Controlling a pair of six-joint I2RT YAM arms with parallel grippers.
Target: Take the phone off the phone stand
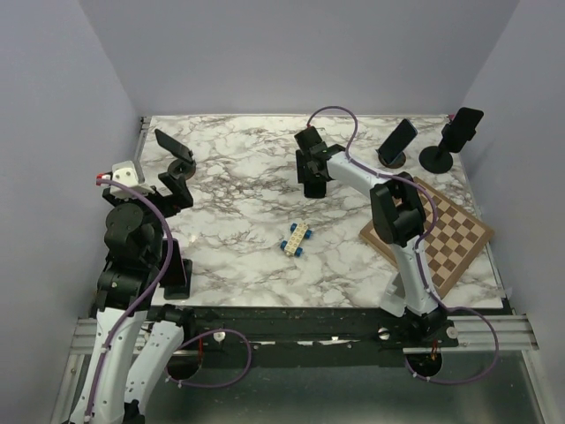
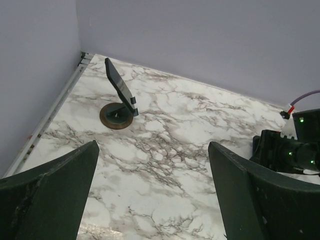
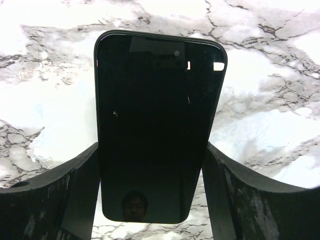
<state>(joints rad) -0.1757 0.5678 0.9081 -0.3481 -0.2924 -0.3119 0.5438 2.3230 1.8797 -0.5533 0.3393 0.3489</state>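
The right claw [image 3: 151, 146] is closed on a black phone [image 3: 157, 125], its fingers pressing both long edges, with the marble table [image 3: 45, 100] beyond it. The left claw [image 2: 152, 147] is wide open and holds nothing; ahead of it, to its left, a second phone [image 2: 120, 86] leans on a round stand [image 2: 116, 116].

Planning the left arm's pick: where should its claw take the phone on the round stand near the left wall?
Probably the free upper half of the phone, across its long edges, coming down from above: it leans back with its bottom held in the stand, so only the top is clear.
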